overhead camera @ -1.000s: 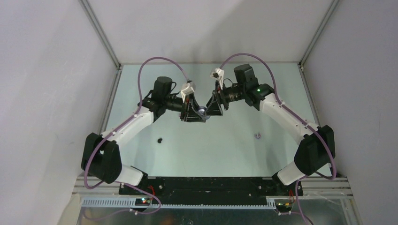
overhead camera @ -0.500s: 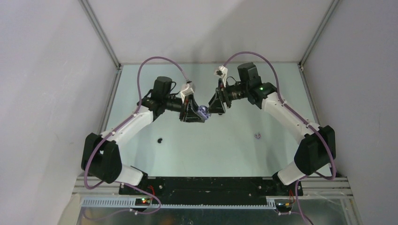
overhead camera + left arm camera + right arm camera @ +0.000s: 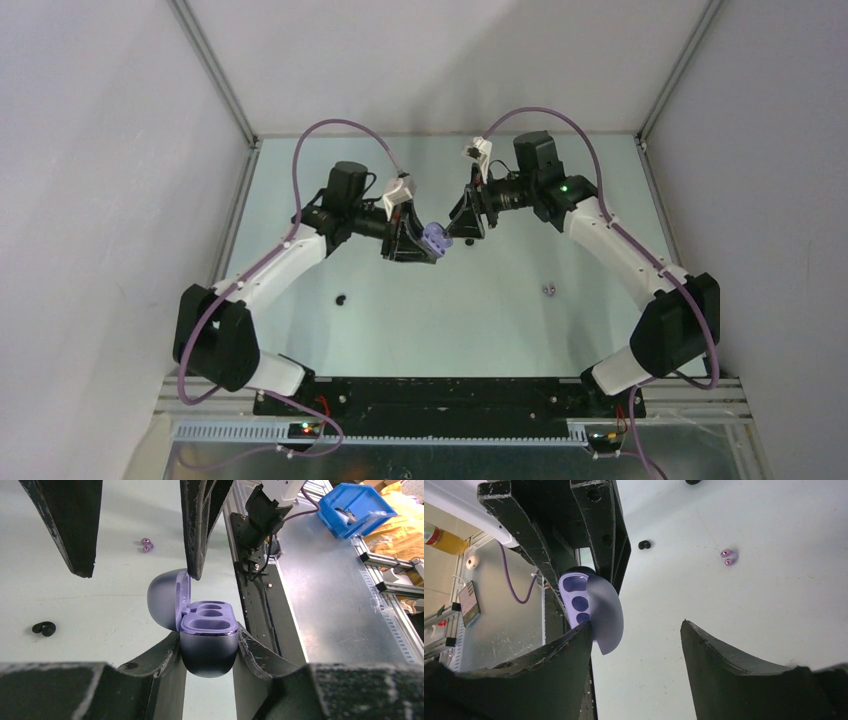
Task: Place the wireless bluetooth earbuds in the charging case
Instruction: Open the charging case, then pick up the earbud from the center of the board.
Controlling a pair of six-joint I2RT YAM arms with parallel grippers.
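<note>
Above the pale green flat table, the left gripper is clenched on the rounded lilac plastic charging case, held off the surface with its lid swung open. The right gripper stands released, one fingertip against the lid's rim. A glossy black earbud and pale lilac earbuds lie well apart on the table.

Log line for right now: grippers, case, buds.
left gripper: shut on charging case | lid: open, wells empty | right gripper: open, one finger at lid edge | black earbud, lilac earbuds: loose on table
</note>
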